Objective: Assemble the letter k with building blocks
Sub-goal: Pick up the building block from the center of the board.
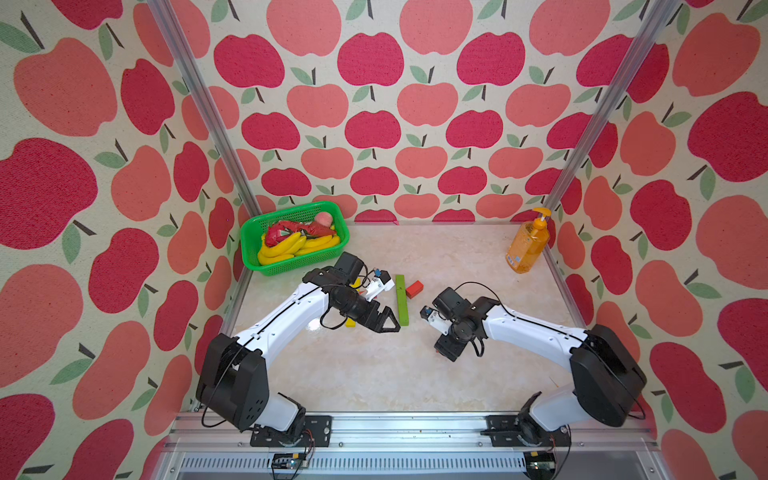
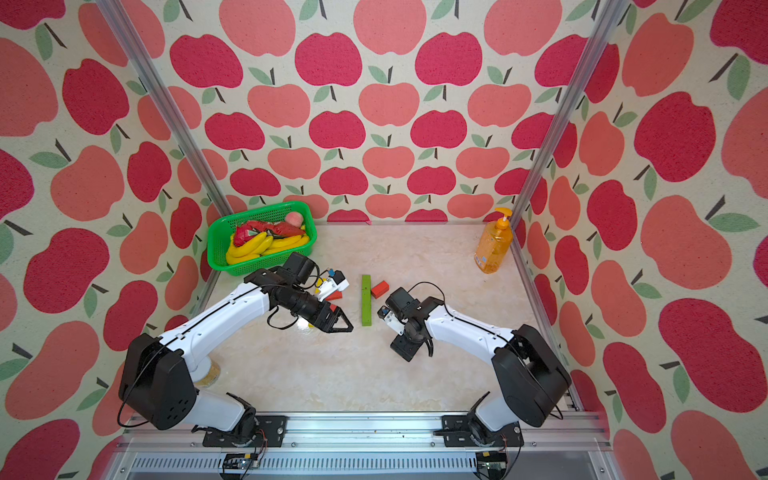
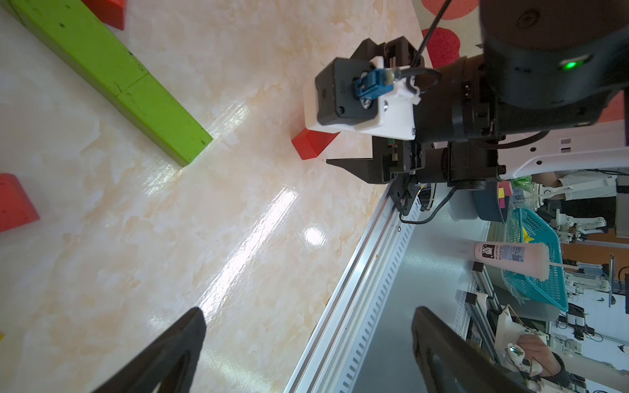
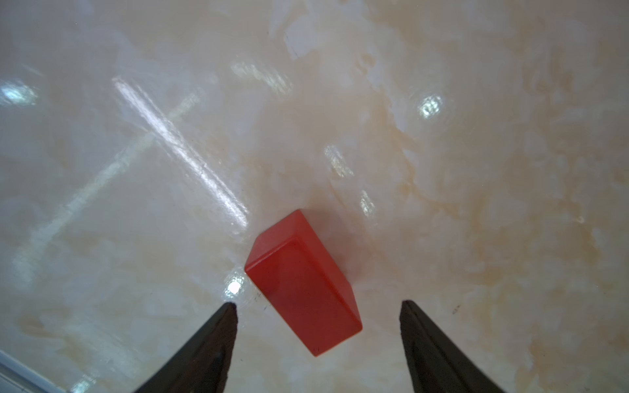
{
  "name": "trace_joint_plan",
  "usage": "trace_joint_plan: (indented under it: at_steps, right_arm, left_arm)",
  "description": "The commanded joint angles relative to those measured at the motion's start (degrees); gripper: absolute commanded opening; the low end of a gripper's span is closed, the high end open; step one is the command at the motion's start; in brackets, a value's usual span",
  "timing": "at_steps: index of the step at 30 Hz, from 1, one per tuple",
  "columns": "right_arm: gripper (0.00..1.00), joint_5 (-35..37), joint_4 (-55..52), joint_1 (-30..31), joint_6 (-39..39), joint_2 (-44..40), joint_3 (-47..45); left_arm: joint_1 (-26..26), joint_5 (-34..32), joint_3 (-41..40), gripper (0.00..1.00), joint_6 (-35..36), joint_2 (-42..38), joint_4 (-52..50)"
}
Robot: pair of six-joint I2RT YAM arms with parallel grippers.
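Right tool (image 4: 318,303): jaws apart, brick (image 4: 303,285) between them, untouched. Seems light, stiff, smooth; best pinched across the long flat sides at mid-length. Left tool (image 3: 308,309): apart, empty.

My glossy cream marbled desk (image 1: 415,374) carries a green plastic mesh basket (image 1: 291,266) far left, an orange pump soap bottle (image 1: 527,245) far right, and centrally a flat green brick bar (image 1: 401,300), a red-orange brick (image 1: 414,289) just beside it.

Three red bricks (image 3: 311,146), one green bar (image 1: 401,299), one green basket (image 1: 303,264) and one orange bottle (image 1: 527,245).
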Motion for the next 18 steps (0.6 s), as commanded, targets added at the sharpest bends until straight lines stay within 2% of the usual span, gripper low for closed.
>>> trace_joint_plan:
  at_steps: [1, 8, 10, 12, 13, 18]
  right_arm:
    - [0.74, 0.18, -1.87, 0.26, -0.81, 3.06, 1.25]
    - [0.66, 0.32, -1.94, 0.24, -0.63, 5.25, 1.71]
    - [0.55, 0.21, -1.87, 0.21, -0.63, 5.11, 1.63]
    - [0.38, 0.71, -1.77, 0.18, -0.31, 5.13, 1.89]
    - [0.34, 0.67, -1.77, 0.18, -0.20, 5.22, 2.05]
    - [0.19, 1.03, -1.68, 0.15, 0.37, 5.61, 2.37]
  left_arm:
    - [0.33, 2.54, -0.83, 0.98, 1.88, -0.59, -0.96]
    - [0.50, 1.74, -0.63, 0.98, 1.81, 0.48, -1.05]
    - [0.50, 1.31, -0.41, 0.98, 1.83, 1.02, -1.27]
    - [0.59, 0.94, -0.37, 0.98, 1.88, 1.14, -1.39]
    - [0.61, 0.85, -0.37, 0.98, 1.79, 1.09, -1.28]
    - [0.59, -0.25, -0.44, 0.98, 1.51, 0.56, -1.18]
